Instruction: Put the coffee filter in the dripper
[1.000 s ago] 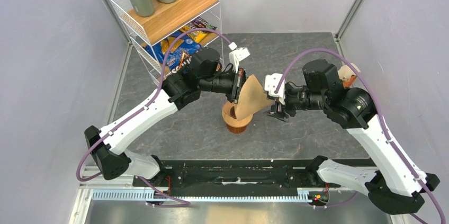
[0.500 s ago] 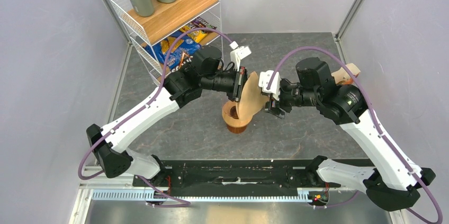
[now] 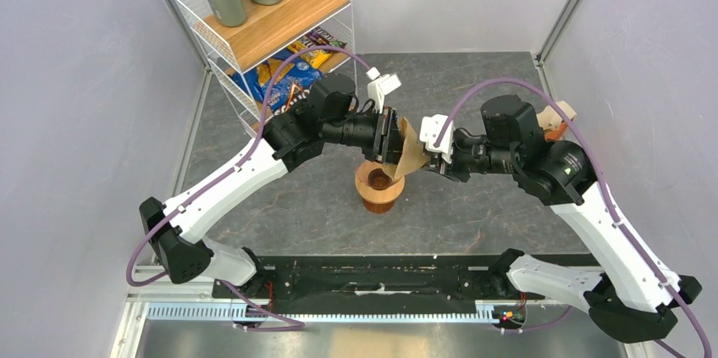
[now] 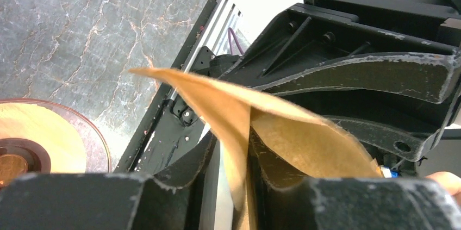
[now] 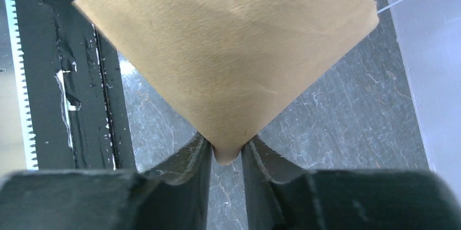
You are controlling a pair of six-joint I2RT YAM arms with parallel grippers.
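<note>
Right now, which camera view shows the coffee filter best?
The right wrist view: the coffee filter shows as a whole cone, tip between the jaws. Left wrist shows only a curled edge; top external shows it small, partly hidden.

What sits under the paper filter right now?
The clear dripper sits below the filter, with a wooden ring visible through it. The filter's lower tip covers part of the dripper's far right rim.

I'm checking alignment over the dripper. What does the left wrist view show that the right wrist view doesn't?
Left wrist only: the clear, pink-tinted cone dripper, and the left gripper slightly open around the thin light-brown paper coffee filter at its edge. Right wrist only: the filter's broad face, its pointed tip pinched in the right gripper. Both: the filter and the grey marble table.
</note>
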